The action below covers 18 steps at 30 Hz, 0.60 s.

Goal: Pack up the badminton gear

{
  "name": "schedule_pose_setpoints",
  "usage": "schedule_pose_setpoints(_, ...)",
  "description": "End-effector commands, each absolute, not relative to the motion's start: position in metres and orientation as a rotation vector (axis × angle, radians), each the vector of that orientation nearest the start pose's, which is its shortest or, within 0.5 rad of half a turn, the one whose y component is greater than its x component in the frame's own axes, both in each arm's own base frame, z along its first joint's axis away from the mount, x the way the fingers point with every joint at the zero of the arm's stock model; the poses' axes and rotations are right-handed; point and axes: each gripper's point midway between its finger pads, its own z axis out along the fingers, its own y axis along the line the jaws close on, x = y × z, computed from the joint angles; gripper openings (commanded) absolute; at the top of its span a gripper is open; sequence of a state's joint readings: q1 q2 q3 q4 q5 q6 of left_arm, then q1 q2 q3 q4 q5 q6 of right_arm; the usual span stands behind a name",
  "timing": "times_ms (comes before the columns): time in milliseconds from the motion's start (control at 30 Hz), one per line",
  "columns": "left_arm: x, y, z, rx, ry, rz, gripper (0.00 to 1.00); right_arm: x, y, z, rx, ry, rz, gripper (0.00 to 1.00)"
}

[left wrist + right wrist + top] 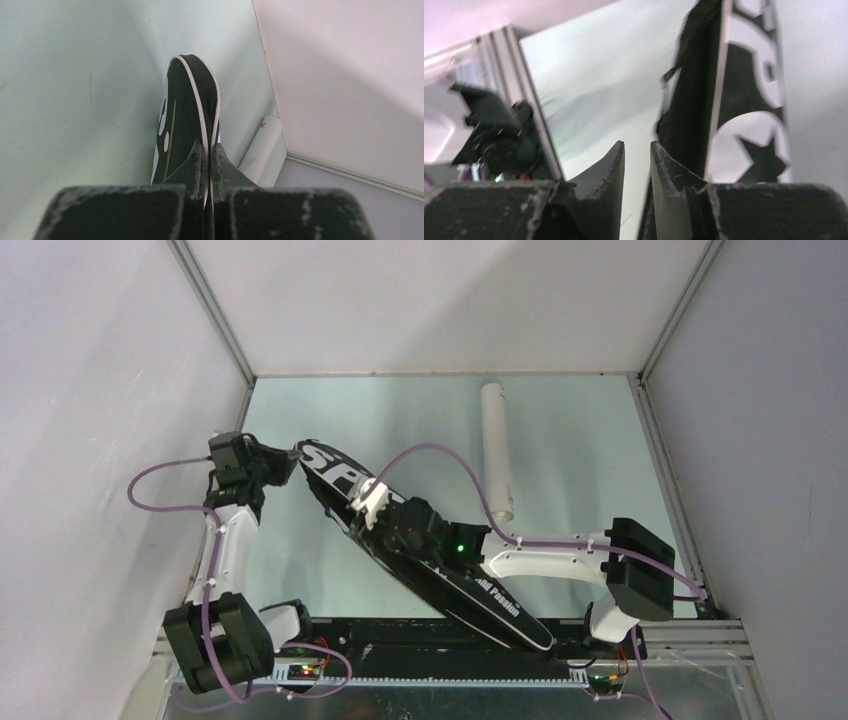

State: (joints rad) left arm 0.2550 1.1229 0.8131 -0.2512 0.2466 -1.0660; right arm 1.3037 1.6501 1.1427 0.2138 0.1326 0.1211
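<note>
The black racket bag (470, 595) lettered "SPORT" lies slanted across the table, head end at the far left. My left gripper (291, 454) is shut on the white-piped rim of that head end; in the left wrist view the gripper (207, 150) pinches the edge of the bag (185, 110). My right gripper (360, 510) sits at the bag's left edge near the lettering. In the right wrist view it (636, 147) stands slightly open with nothing between the fingers, the bag (749, 100) just to their right. The white tube (497, 450) lies on the table beyond. Rackets and shuttlecocks are out of view.
The tube also shows in the left wrist view (262, 147), near the back wall. White walls close the table on the left, back and right. My left arm (494, 130) shows in the right wrist view, beside the metal frame post.
</note>
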Motion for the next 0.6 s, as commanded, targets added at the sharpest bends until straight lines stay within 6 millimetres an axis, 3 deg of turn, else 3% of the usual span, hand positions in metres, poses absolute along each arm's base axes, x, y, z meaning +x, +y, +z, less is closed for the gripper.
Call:
schedule_pose_setpoints(0, 0.348, 0.005, 0.21, -1.214, 1.79, -0.798, 0.0, 0.203, 0.484, 0.266, -0.769, 1.534, 0.839, 0.3)
schedule_pose_setpoints(200, 0.342, 0.003, 0.211, -1.225, 1.787, -0.805, 0.0, 0.237, 0.489, 0.255, -0.916, 1.431, 0.674, 0.32)
schedule_pose_setpoints(300, 0.34, 0.001, 0.21, -1.23, 1.786, -0.813, 0.0, 0.236, 0.5, 0.247, -1.03, 1.328, 0.611, 0.31)
schedule_pose_setpoints(567, 0.333, -0.008, 0.209, -1.234, 1.801, -0.869, 0.0, 0.24, 0.521, 0.253, -1.092, 1.178, 0.579, 0.35)
